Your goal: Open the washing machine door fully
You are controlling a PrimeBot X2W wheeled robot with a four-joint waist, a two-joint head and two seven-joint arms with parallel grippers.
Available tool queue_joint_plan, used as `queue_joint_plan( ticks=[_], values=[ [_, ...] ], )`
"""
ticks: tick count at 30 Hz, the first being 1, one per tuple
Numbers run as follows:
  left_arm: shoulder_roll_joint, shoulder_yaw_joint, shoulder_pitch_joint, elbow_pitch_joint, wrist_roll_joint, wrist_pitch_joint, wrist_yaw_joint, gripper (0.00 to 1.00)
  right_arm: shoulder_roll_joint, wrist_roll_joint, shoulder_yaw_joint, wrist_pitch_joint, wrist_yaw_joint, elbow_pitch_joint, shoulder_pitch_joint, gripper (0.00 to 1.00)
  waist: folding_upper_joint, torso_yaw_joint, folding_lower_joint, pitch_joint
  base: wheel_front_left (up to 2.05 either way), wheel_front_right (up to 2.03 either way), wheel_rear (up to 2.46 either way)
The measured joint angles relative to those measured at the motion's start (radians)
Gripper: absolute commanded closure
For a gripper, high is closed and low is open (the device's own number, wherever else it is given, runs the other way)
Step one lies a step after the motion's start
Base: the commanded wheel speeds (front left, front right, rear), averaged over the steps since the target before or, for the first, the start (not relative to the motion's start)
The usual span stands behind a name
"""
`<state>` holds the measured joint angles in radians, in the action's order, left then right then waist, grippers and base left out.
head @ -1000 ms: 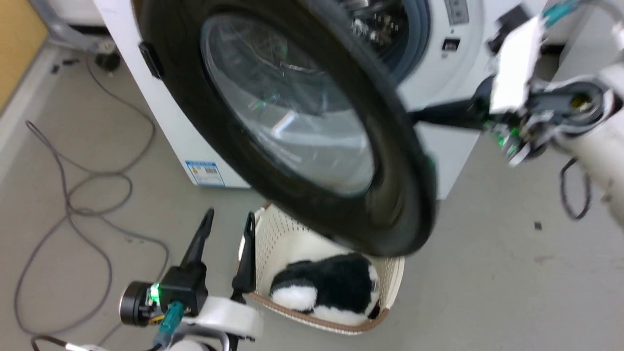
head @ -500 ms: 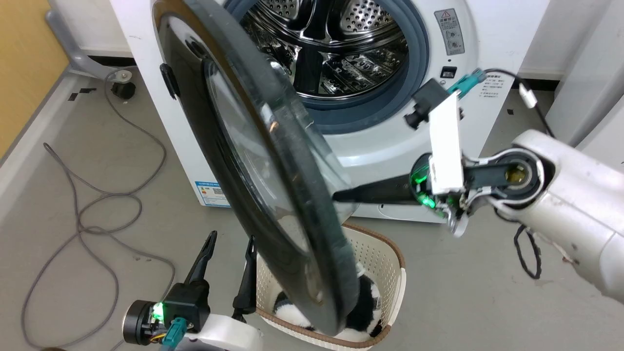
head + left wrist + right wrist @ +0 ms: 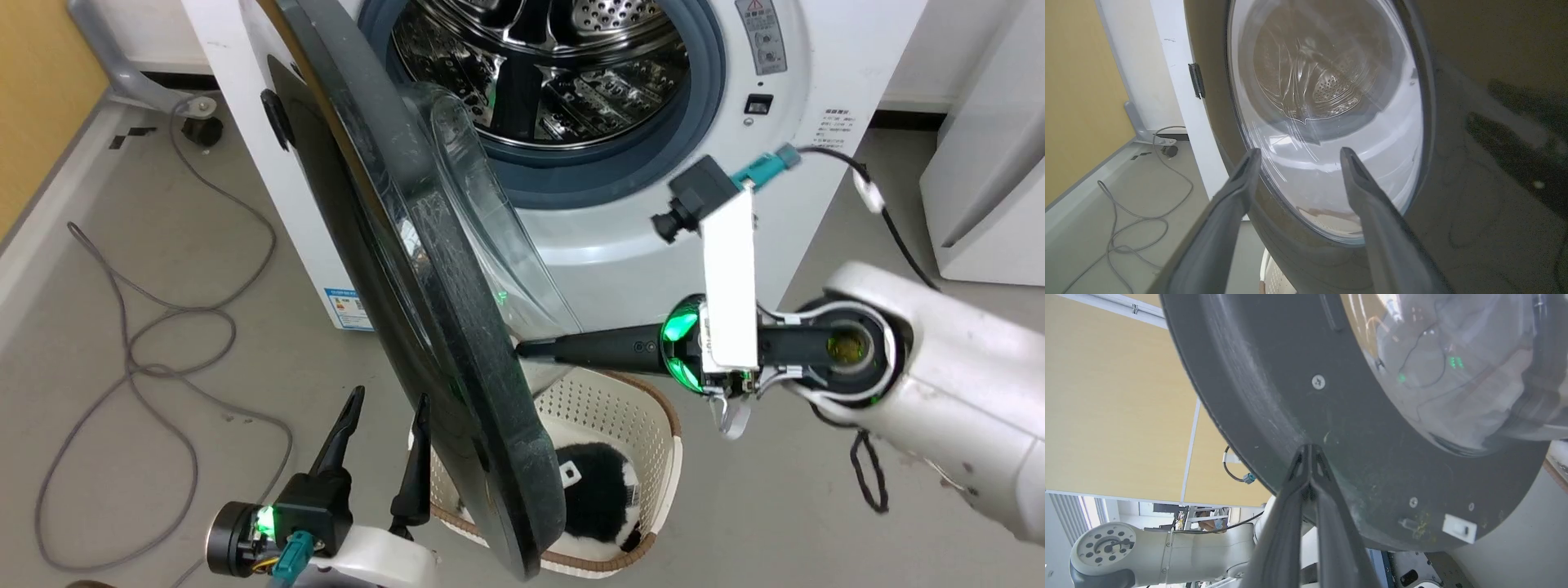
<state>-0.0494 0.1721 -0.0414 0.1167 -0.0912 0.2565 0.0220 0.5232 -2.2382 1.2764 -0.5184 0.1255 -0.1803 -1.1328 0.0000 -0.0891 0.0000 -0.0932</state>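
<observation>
Two end effectors at one part-open washer door.

Item: large round glossy black washing machine door [image 3: 457,367] with a bulging clear glass window, hinged at the head view's left side of the white front-loading washing machine [image 3: 816,82]. It is swung out nearly edge-on to the head camera, with the perforated steel drum [image 3: 555,65] exposed. Right end effector [image 3: 522,349]: two dark fingers pressed together, holding nothing, tips against the door's matt inner face just below the glass bowl. Left end effector [image 3: 389,398]: fingers spread wide, empty, pointing at the door's outer face and apart from it. Below the door's lower edge: white perforated plastic basket [image 3: 620,408] with a brown rim, containing a black-and-white plush toy [image 3: 596,490]. Floor: loose grey cables [image 3: 122,327].
</observation>
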Motion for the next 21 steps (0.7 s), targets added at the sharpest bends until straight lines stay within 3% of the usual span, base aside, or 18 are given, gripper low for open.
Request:
queue_joint_plan(
  ticks=[1,2,3,10,15,18,21],
  values=[
    [0.000,0.000,-0.001,0.000,0.000,0.000,0.000,0.00,0.007,0.000,-0.002,0.038,0.000,0.010,0.007,1.00,0.0000,0.002,0.0000,-0.001,0.00,0.00,0.00],
    [0.000,-0.001,-0.001,0.000,0.000,0.000,0.000,0.00,0.015,0.000,-0.011,0.084,0.000,0.021,0.015,0.67,0.0000,0.004,0.0000,-0.002,0.00,0.00,0.00],
    [0.000,-0.002,-0.002,0.001,0.000,0.000,0.000,0.00,0.025,-0.003,-0.024,0.123,0.000,0.034,0.026,0.00,0.0000,0.006,0.0000,-0.001,0.00,0.00,0.00],
    [0.000,-0.017,-0.001,0.001,-0.002,0.000,0.003,0.00,0.119,-0.014,-0.150,0.422,0.000,0.147,0.185,0.00,0.0000,0.032,0.0000,0.015,0.00,0.00,0.00],
    [0.000,-0.027,0.001,0.000,-0.002,0.000,0.007,0.00,0.196,0.049,-0.193,0.644,0.000,0.219,0.343,0.00,0.0000,0.051,0.0000,0.022,0.00,0.00,0.00],
    [0.000,-0.036,0.003,-0.001,-0.002,0.000,0.011,0.00,0.241,0.123,-0.196,0.757,0.000,0.209,0.423,0.00,0.0000,0.063,0.0000,0.022,0.00,0.00,0.00],
    [0.001,-0.045,0.007,-0.001,-0.001,0.000,0.010,0.00,0.253,0.202,-0.274,0.775,0.000,0.103,0.530,0.00,0.0000,0.072,0.0000,0.025,0.00,0.00,0.00]
  ],
)
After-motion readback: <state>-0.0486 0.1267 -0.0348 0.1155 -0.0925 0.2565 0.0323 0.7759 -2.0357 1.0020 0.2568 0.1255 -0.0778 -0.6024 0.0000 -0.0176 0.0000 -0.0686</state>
